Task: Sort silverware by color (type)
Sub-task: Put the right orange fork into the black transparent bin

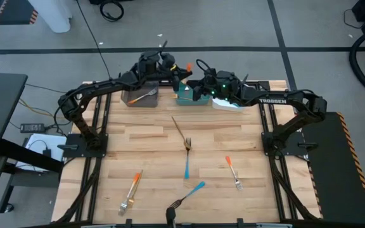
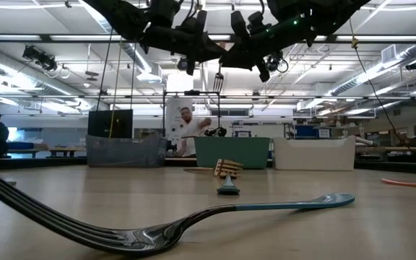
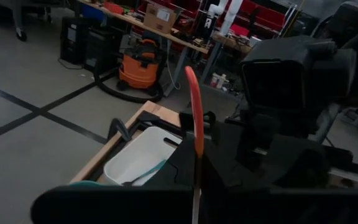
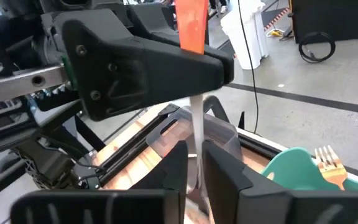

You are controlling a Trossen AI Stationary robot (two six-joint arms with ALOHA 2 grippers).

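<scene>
An orange-handled fork [image 4: 191, 25] stands upright in the air over the bins at the table's far edge, handle up [image 1: 188, 66], tines hanging down [image 2: 219, 79]. My left gripper [image 1: 177, 72] reaches in level from the left and is shut on it. My right gripper [image 4: 196, 171] comes from the right, lower on the fork. Its fingers stand slightly apart on either side of the silver shaft [image 4: 197, 130]. Whether they touch it I cannot tell. More silverware lies on the table: a gold fork [image 1: 182, 130], a blue fork [image 1: 187, 161] and orange forks [image 1: 234, 172] [image 1: 132, 190]. My left gripper pinches the fork between its two fingers where the orange handle meets the silver shaft [image 4: 195, 57]. The fingers come in about level from the table's left and lie across the fork. The fork stands upright, handle above the fingers [image 3: 193, 106], tines below, clear of the bins.
Three bins stand along the far edge: grey [image 1: 141, 99] with a fork in it, teal [image 1: 184, 97] holding a gold fork [image 4: 328, 165], and white [image 1: 228, 105]. A dark fork with a blue handle [image 1: 185, 196] lies at the near edge. A person [image 2: 186, 133] stands beyond the table.
</scene>
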